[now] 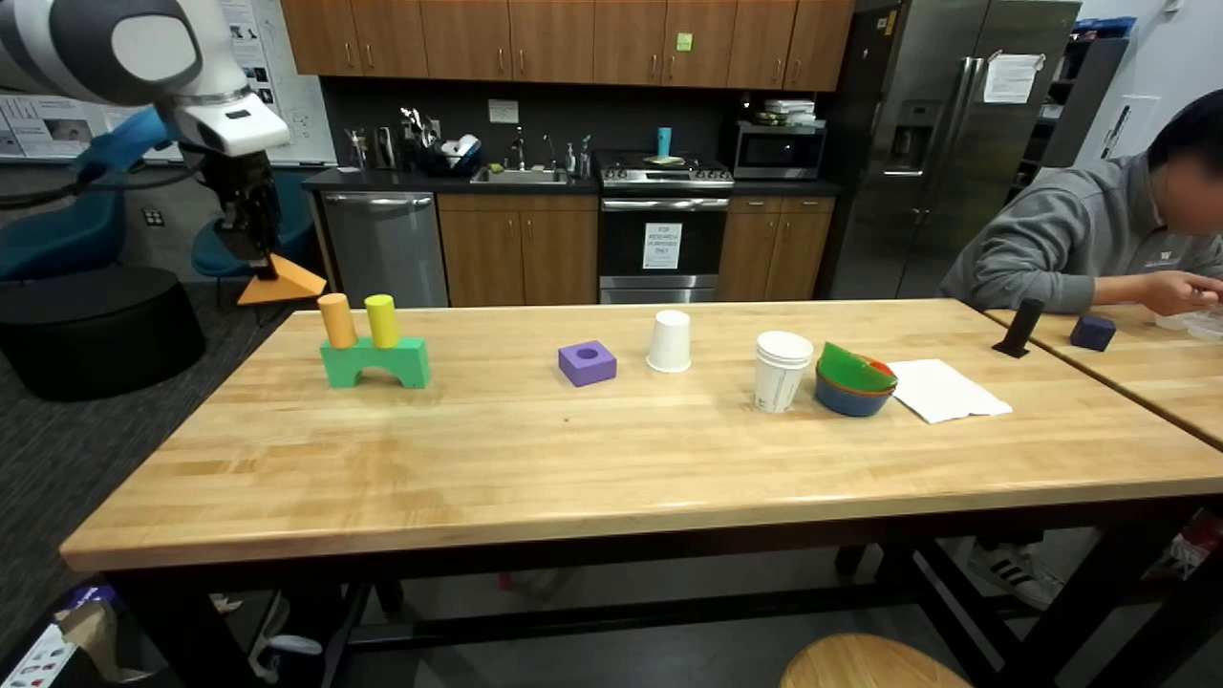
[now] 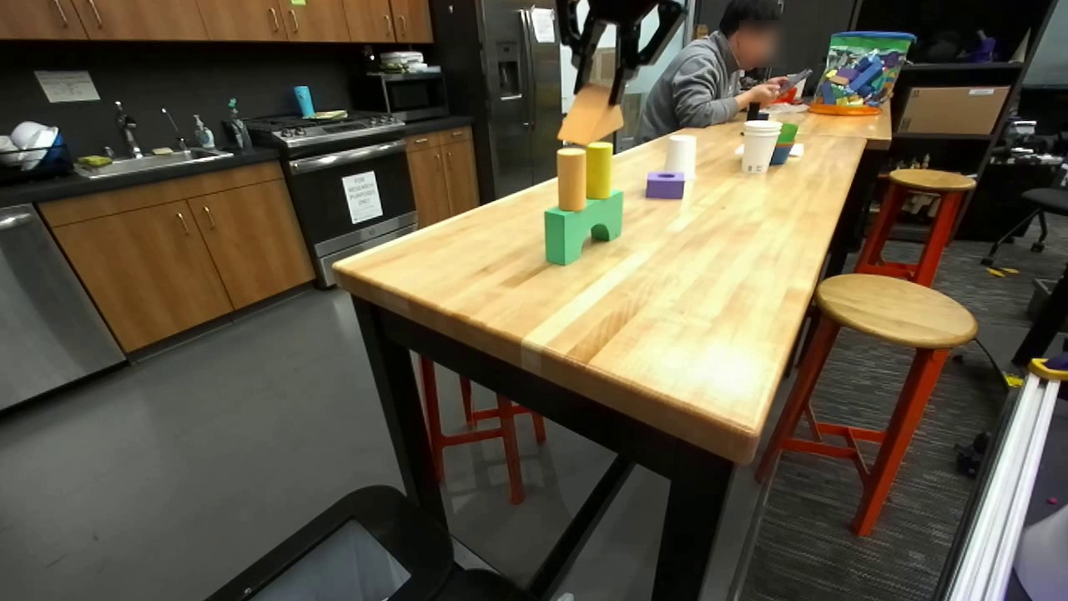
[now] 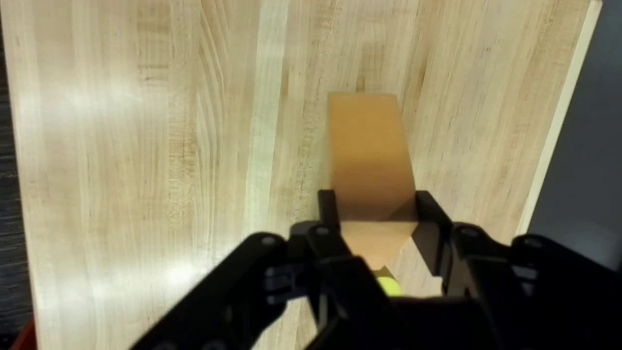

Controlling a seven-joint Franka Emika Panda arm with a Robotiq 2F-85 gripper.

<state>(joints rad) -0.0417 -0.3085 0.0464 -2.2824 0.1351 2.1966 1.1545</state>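
- A black end effector [image 3: 375,209] is clamped on an orange triangular-prism block [image 2: 591,117], its fingers [image 3: 328,206] pressed to opposite sides near the ridge.
- The orange block hangs in the air near a green arch-shaped block [image 1: 375,354] that rests on the light wooden worktop [image 1: 478,459].
- Upright on the arch, a light-orange cylinder [image 1: 337,321] and a yellow cylinder [image 1: 382,322] stand side by side, a gap between them.
- By its look, the orange block is light and stiff, perhaps painted wood or firm foam, and unlikely to break if knocked. Its flat, parallel sides appear the surest hold; fingers would probably slide on the sloping faces.
- Well apart from the arch sits a purple square block with a round hole [image 1: 585,370]; farther from the arch, an upside-down white paper cup [image 1: 669,342].
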